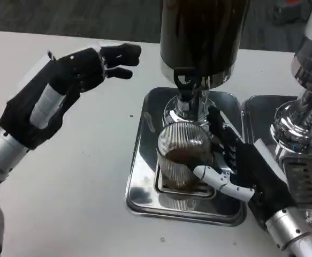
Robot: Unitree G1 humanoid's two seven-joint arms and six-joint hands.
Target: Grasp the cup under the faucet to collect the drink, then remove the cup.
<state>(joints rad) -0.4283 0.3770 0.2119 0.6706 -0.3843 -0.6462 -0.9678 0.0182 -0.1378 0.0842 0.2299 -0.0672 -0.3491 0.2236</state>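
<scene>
The ribbed clear cup, part-filled with brown drink, sits on the tray, the open right robot hand around it; the left robot hand hovers open.

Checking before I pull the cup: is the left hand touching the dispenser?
No. The left hand is out over the table, apart from the dispenser.

Dispenser tank cut off, perhaps holding coffee.

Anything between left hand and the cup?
Head view: bare white table, then the steel tray's left rim. The left hand holds nothing; the right hand is open around the cup.
</scene>
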